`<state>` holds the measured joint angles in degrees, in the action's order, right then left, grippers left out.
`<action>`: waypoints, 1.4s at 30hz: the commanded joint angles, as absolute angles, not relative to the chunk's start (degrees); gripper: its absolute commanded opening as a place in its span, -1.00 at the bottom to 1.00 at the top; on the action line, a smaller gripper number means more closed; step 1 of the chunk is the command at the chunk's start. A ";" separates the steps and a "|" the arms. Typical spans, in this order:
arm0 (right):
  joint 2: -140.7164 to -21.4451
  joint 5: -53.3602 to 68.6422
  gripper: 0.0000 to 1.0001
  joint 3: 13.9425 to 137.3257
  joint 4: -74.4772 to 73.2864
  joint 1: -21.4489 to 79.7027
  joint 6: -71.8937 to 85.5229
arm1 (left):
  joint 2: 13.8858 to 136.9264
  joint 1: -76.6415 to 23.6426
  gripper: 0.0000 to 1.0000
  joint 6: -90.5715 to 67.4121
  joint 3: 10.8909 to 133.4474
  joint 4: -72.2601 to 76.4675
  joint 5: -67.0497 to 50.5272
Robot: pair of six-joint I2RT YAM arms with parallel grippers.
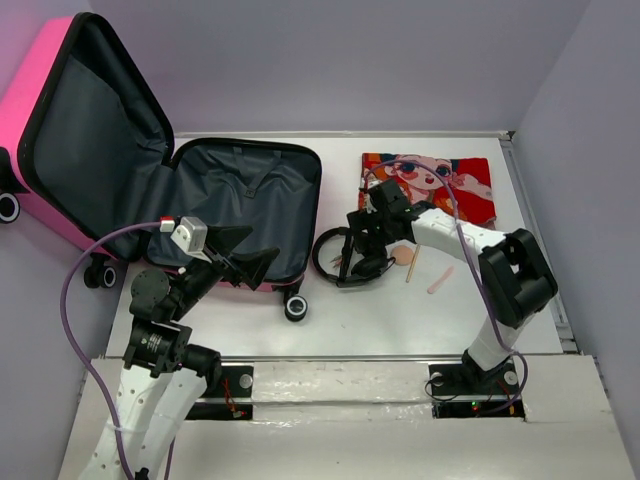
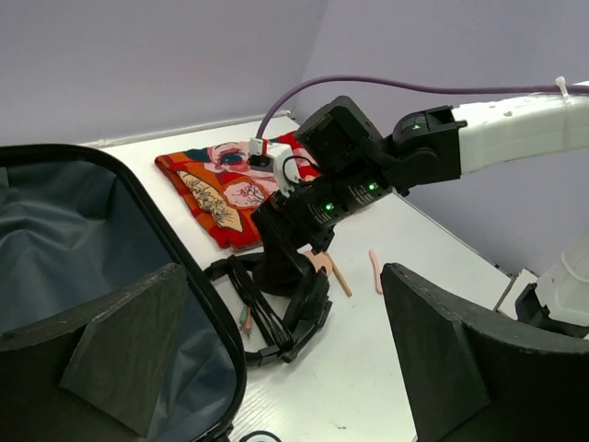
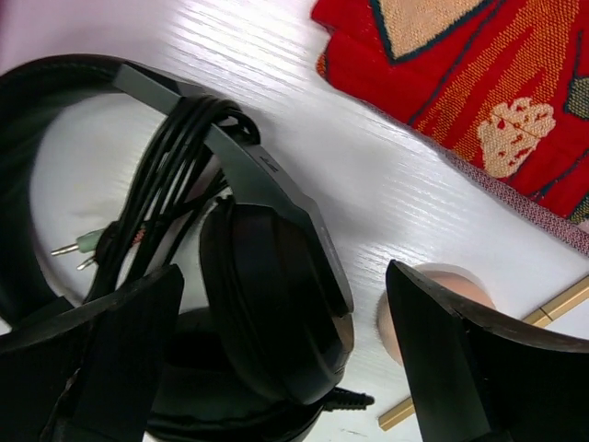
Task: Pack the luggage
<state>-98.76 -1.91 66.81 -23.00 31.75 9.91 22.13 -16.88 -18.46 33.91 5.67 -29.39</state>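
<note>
From above, the bright pink hard-shell suitcase [image 1: 250, 195] lies open at the far left of the white worktop [image 1: 400, 320], lining up to receive items, while the right pincer [image 1: 362, 252] stoops over black wired headphones [image 1: 350, 278] beside it. The left wrist view shows the left pincer [image 2: 294, 368] spread and empty, apparently on standby by the suitcase rim. The right wrist view shows the jaws wide astride an ear cup [image 3: 276, 295], presumably lining up a grasp.

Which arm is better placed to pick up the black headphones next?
Right. The right hand hovers open directly over the headphones; the left hand sits open by the suitcase, away from them.
</note>
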 commanded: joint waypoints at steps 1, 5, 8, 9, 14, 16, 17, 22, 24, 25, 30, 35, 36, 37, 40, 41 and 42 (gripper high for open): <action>-100.10 -5.01 0.92 68.73 -23.55 32.08 8.70 | 22.24 -16.70 0.98 -17.75 36.56 7.47 -31.11; -100.90 -3.79 0.56 68.38 -23.82 32.08 8.44 | 22.15 -16.70 0.98 -17.84 36.56 7.47 -31.11; -98.80 -3.43 -0.32 68.47 -24.08 32.08 8.88 | 22.06 -16.70 0.98 -18.10 36.48 7.47 -29.98; -97.83 -3.69 -0.36 68.55 -24.08 32.08 8.96 | 22.06 -16.70 0.98 -18.28 36.56 7.47 -29.88; -88.70 -5.54 -0.68 69.08 -25.75 32.08 9.75 | 21.71 -16.70 0.98 -19.68 36.65 7.47 -28.48; -83.53 -5.62 -0.79 69.78 -27.24 32.08 10.02 | 21.45 -16.61 0.98 -20.30 36.74 7.47 -27.25; -82.10 -5.28 -0.80 70.74 -27.59 32.08 10.28 | 21.36 -16.61 0.98 -20.56 36.74 7.47 -26.90; -79.54 -1.94 -0.80 77.15 -28.13 33.30 11.95 | 20.92 -16.35 0.98 -21.62 37.00 7.47 -24.96; -82.43 -1.32 -0.81 80.40 -27.77 34.62 13.01 | 21.01 -16.26 0.98 -21.45 37.00 7.38 -24.70; -83.92 -1.14 -0.81 83.73 -26.90 35.24 13.36 | 20.92 -16.17 0.98 -21.36 37.09 7.21 -24.52; -96.24 -0.70 -0.79 95.95 -24.87 40.17 15.03 | 20.13 -16.00 0.98 -20.30 37.53 5.98 -22.41; -112.65 -0.53 -0.70 110.37 -24.79 44.91 16.78 | 18.63 -16.00 0.98 -19.43 37.79 5.01 -18.64; -115.90 1.04 -0.29 114.13 -24.87 45.70 17.57 | 18.37 -16.00 0.98 -19.08 37.71 4.66 -17.33; -116.97 1.49 -0.01 115.56 -24.96 45.70 17.93 | 18.37 -16.00 0.98 -19.07 37.79 4.57 -16.71; -117.25 1.76 0.83 116.90 -24.87 46.23 18.55 | 18.89 -15.82 0.98 -19.07 37.79 4.22 -15.82; -116.46 1.24 0.84 116.29 -24.87 46.23 18.54 | 19.07 -15.91 0.98 -19.07 37.88 4.22 -15.99; -115.50 0.53 0.83 114.02 -24.87 46.23 17.94 | 19.51 -15.91 0.98 -19.25 37.79 4.31 -16.17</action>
<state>-120.84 0.19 111.81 -27.64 46.17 17.06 19.07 -16.27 -20.03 35.40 3.07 -17.52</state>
